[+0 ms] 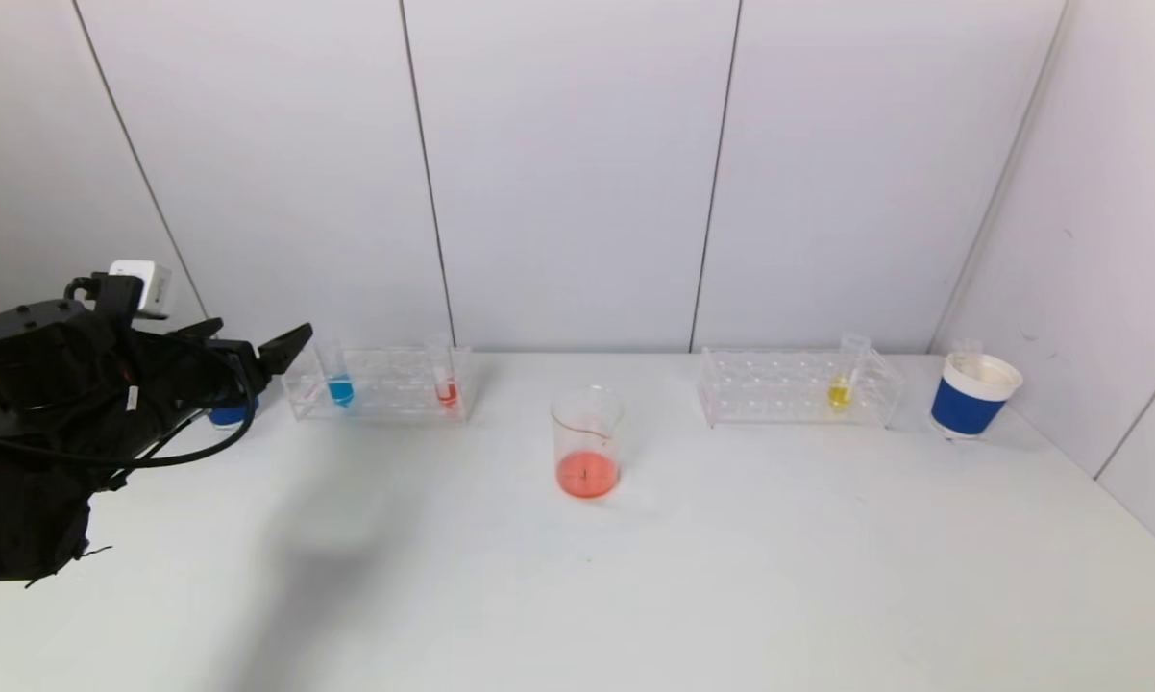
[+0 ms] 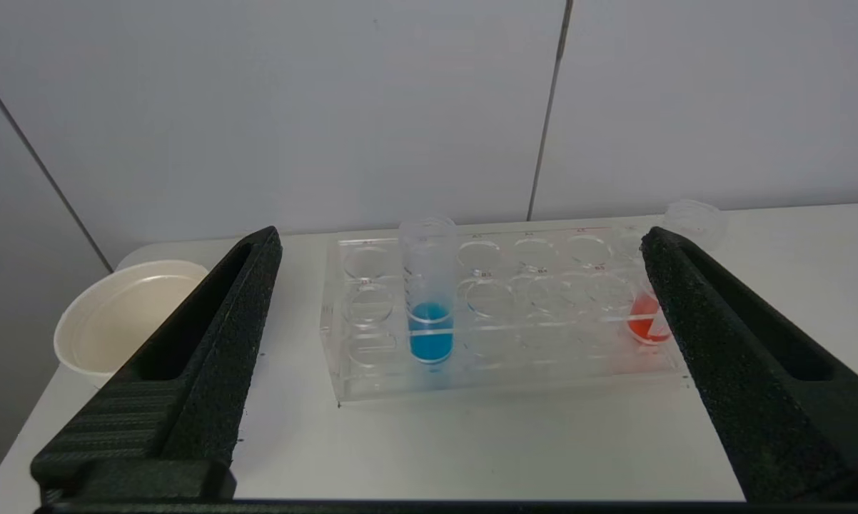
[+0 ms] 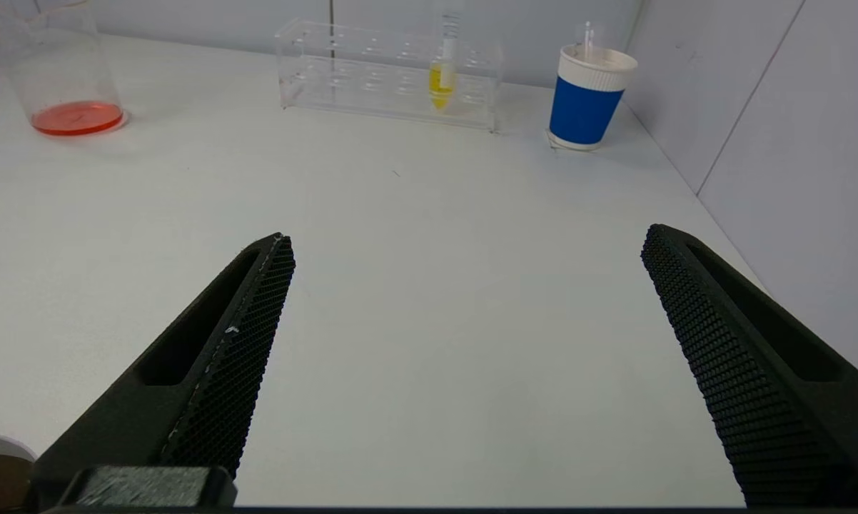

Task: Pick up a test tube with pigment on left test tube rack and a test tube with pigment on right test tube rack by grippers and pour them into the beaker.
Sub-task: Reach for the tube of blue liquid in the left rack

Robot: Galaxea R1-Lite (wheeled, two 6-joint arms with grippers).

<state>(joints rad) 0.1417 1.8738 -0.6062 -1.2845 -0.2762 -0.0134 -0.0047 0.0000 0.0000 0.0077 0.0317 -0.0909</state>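
Two grippers, fingers spread, holding nothing: left gripper [image 2: 457, 314] facing the blue tube [image 2: 429, 296], right gripper [image 3: 465, 321] well short of the yellow tube [image 3: 441, 68]. Risk of nudging the left rack [image 2: 500, 314] or tipping the tube through off-centre closing.

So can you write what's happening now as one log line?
left gripper: open, facing blue tube | right gripper: open, empty | beaker: red liquid

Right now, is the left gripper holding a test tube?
No, the left gripper is open and empty, with the blue test tube standing in the left rack.
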